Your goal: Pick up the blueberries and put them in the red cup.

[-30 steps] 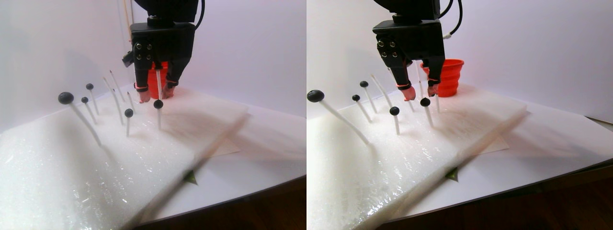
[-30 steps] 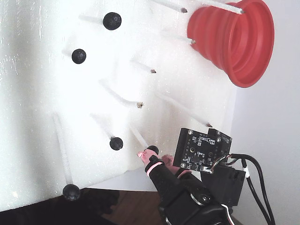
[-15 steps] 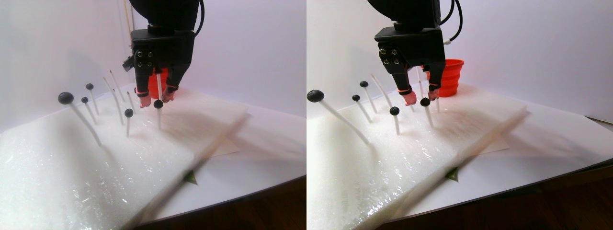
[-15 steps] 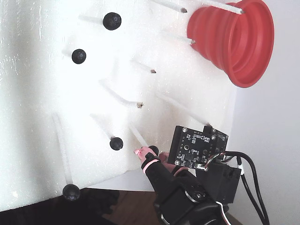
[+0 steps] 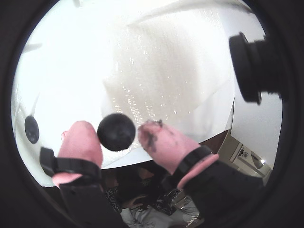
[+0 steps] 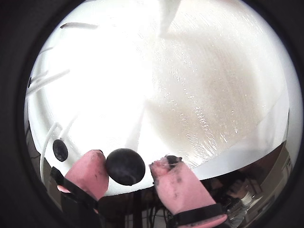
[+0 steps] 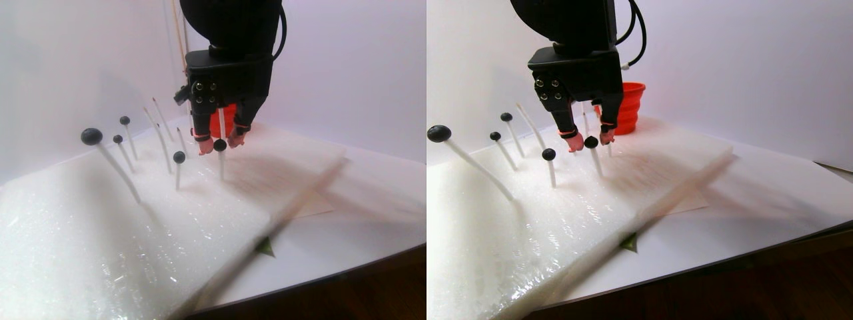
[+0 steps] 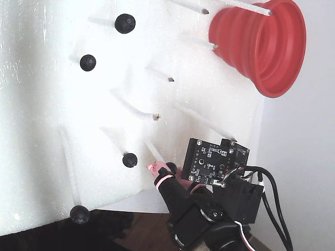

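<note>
Blueberries stood impaled on white sticks across a white foam sheet (image 7: 100,227), and one blueberry (image 5: 116,131) sat directly between the pink fingertips (image 5: 81,142) of the claw (image 5: 118,140). In both wrist views the jaws stood apart: the left-hand pad touched or nearly touched the berry, while a narrow gap remained at the right-hand pad, so the berry was bracketed but not clamped. In the stereo pair view the claw (image 7: 217,143) hung vertically over that berry, which remained atop its stick (image 7: 221,167). A circuit board (image 8: 209,163) was mounted beside the claw in the fixed view. A second blueberry (image 8: 130,160) stood just beside the claw on its own stick, with three more (image 8: 88,63) (image 8: 125,23) (image 8: 79,214) farther out on the foam. Several bare sticks (image 8: 138,107) leaned between them. The red cup (image 8: 261,44) rested at the far end of the foam, well apart from the claw. The foam lay on a white table (image 7: 373,220).
</note>
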Available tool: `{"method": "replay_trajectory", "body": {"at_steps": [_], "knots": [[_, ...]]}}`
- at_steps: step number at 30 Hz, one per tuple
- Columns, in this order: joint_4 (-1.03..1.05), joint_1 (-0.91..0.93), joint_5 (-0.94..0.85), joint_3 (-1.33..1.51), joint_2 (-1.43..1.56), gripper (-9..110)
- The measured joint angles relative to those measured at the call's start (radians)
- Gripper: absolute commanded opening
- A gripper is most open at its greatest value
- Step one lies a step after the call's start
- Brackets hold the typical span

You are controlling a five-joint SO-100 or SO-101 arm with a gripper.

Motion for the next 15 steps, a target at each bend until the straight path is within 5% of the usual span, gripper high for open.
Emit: {"method": "replay_trajectory", "body": {"at_steps": [15], "knots": [[-0.043,0.002,0.002,0.0,-0.021,14]]}}
